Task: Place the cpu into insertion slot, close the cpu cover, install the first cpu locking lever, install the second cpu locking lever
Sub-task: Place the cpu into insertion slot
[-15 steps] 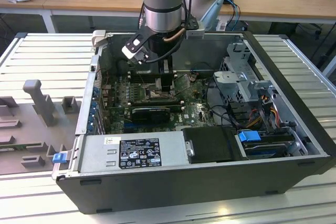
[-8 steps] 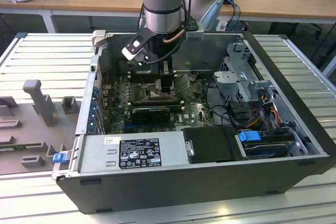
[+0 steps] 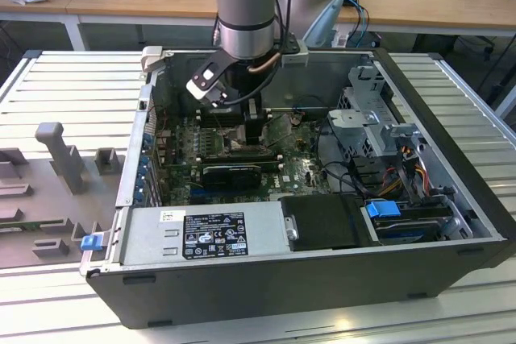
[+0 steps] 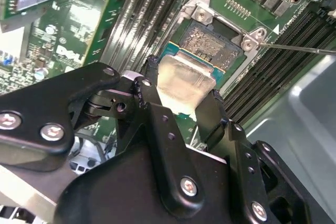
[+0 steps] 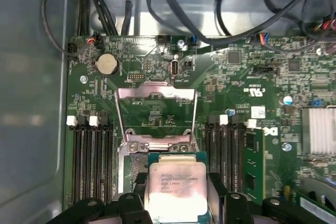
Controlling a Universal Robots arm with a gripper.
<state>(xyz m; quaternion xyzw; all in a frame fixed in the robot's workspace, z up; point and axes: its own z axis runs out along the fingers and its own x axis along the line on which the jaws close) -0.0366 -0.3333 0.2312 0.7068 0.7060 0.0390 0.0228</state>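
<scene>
In both wrist views my gripper [image 4: 181, 86] [image 5: 177, 201] is shut on the cpu [image 4: 185, 81] [image 5: 177, 184], a flat square chip with a pale silver face. One black finger [image 4: 148, 80] presses each opposite edge. The chip hangs low over the insertion slot [image 4: 214, 41] [image 5: 135, 165] of the green motherboard [image 5: 236, 82], covering its near part, and I cannot tell whether it touches the socket. The cpu cover [image 5: 156, 93], a silvery frame with a square window, stands open on the far side of the socket. In the exterior view the gripper [image 3: 255, 130] reaches down inside the computer case.
Black memory slots [image 5: 92, 166] [image 5: 226, 161] flank the socket on both sides. A thin metal rod [image 4: 302, 50] juts out beside the socket corner. Black cables [image 5: 173, 9] run along the case wall. A drive cage [image 3: 375, 130] and power supply [image 3: 205, 235] crowd the case.
</scene>
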